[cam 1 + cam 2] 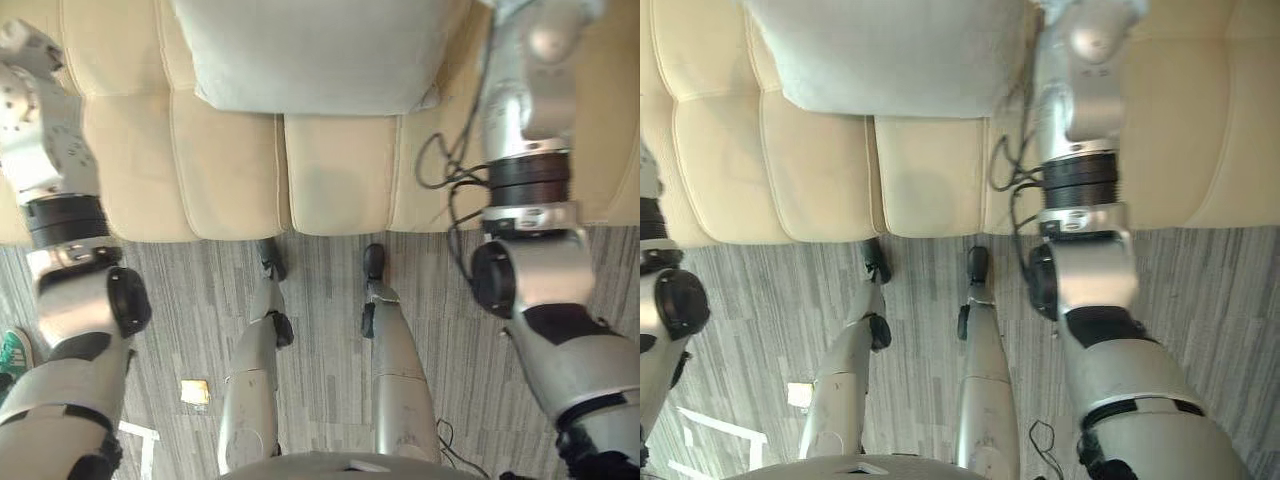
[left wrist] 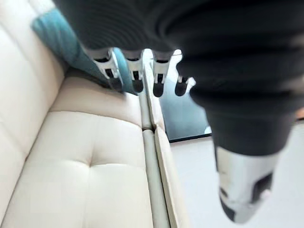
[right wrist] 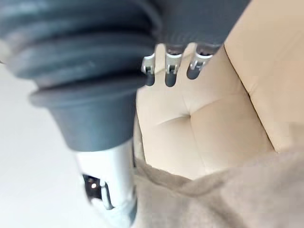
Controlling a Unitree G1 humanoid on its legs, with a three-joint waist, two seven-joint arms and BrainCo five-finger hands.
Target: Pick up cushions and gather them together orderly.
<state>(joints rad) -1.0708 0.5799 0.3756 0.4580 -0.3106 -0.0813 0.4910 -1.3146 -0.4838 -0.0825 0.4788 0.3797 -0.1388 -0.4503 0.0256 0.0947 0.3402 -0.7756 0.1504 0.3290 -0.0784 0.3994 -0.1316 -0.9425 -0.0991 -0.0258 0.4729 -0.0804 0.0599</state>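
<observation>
In the left eye view a pale cushion (image 1: 310, 50) is seen lying on the cream sofa (image 1: 230, 170). In the left wrist view the left hand (image 2: 136, 76) is held loose-fingered and empty, with a teal cushion (image 2: 57, 38) wedged in the sofa corner beyond it. In the right wrist view the right hand (image 3: 172, 71) is likewise relaxed and empty, near the pale cushion. Each cushion would best be gripped deep along an edge, so that it is lifted level.

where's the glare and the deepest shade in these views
Left wrist view: glare on the pale area past the sofa edge; the teal cushion sits in shade behind the left hand. Right wrist view: white glare beside the right hand, sofa evenly lit. Left eye view: the grey cushion casts a soft shadow under its edge.
</observation>
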